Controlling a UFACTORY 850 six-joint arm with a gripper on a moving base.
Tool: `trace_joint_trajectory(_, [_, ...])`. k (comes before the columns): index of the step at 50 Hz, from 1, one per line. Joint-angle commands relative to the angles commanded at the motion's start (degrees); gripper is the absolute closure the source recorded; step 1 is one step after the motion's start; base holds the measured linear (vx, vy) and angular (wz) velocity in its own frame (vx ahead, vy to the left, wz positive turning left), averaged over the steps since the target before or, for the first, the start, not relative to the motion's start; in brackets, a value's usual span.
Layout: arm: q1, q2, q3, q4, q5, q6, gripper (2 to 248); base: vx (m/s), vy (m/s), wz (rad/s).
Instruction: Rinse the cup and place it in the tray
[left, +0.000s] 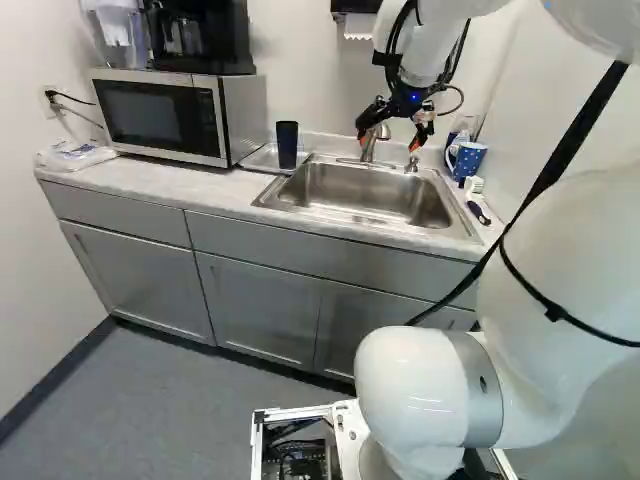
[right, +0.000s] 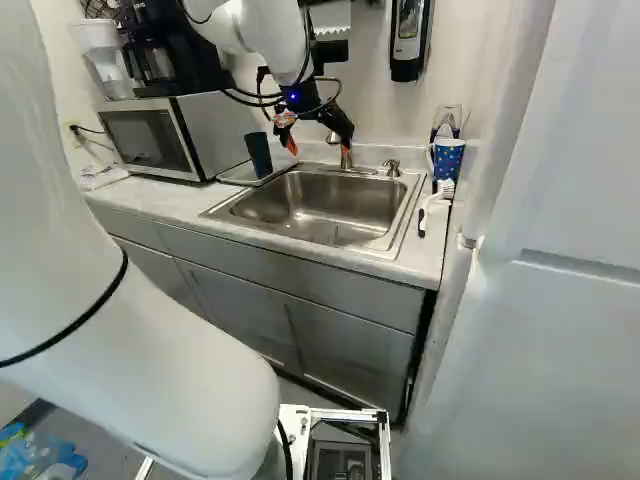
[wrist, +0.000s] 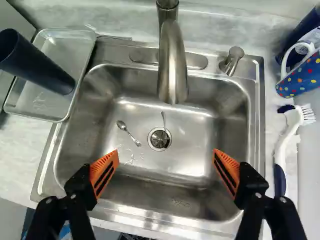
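On tray (wrist: 37, 102), cup (wrist: 42, 65) stands upright, mouth up.

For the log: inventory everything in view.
cup: 1, dark blue, upright in tray
tray: 1, silver, beside sink
sink: 1, silver, in counter
spoon: 1, silver, in sink
utensil: 1, silver, at drain
faucet: 1, silver, sink's back rim
pump: 1, silver, beside faucet
mug: 1, blue, beside sink
container: 1, dark, behind mug
brush: 1, blue-white, before mug
microwave: 1, silver-black, on counter
coffee maker: 1, black, on microwave
pitcher: 1, white, on microwave
bag: 1, white, on counter
dispensers: 2, dark, on wall
counter: 1, grey, atop cabinets
blue items: several, on floor
gripper: 1, black, open above sink
arm: 1, white, on base
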Motion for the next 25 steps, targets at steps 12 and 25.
trace_joint_trajectory(12, [0.00,0.00,0.00,0.00,0.00,0.00,3,0.000,0.000,0.000])
trace_joint_trajectory(25, [0.00,0.00,0.00,0.00,0.00,0.00,3,-0.020,0.018,0.051])
